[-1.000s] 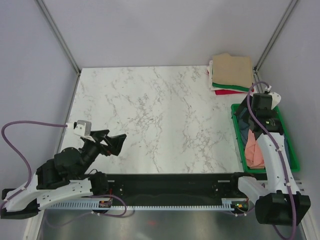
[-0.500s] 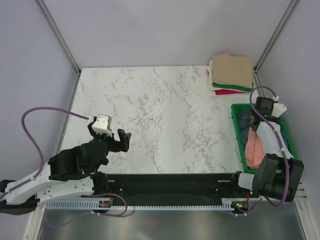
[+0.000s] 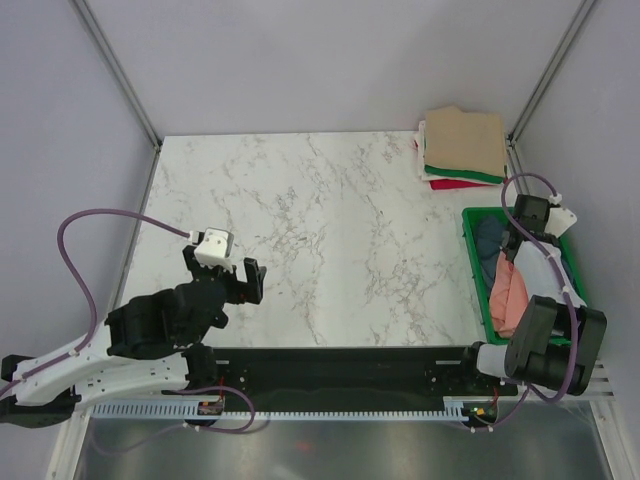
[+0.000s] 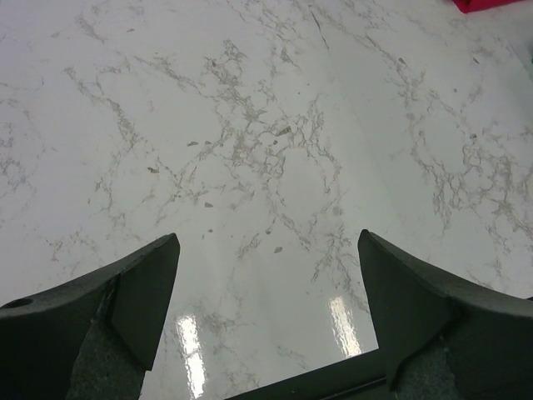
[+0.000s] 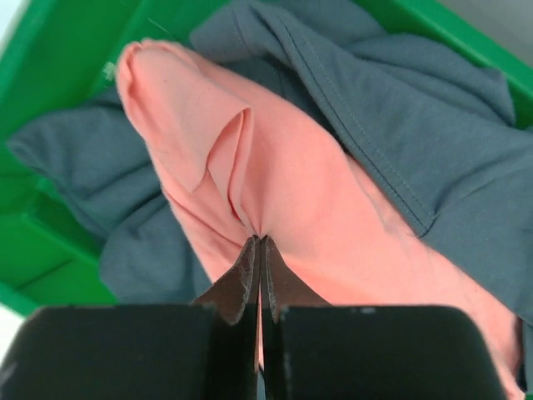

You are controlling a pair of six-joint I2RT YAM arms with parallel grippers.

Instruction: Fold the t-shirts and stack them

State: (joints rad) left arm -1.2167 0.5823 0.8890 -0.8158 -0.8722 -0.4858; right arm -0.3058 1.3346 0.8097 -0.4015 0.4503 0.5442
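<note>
The salmon-pink t-shirt (image 5: 283, 192) lies crumpled in the green tray (image 5: 58, 58) at the table's right edge, over a slate blue-grey t-shirt (image 5: 416, 108) that it partly buries. The right gripper (image 5: 260, 250) is pinched closed on a raised fold of the pink cloth, and its body cuts off the shirt's near end. At the far right corner sits a folded stack (image 3: 462, 150), tan on top, the lower shirts showing only as edges. The left gripper (image 4: 268, 242) hangs spread wide above the bare marble table (image 4: 250, 125).
</note>
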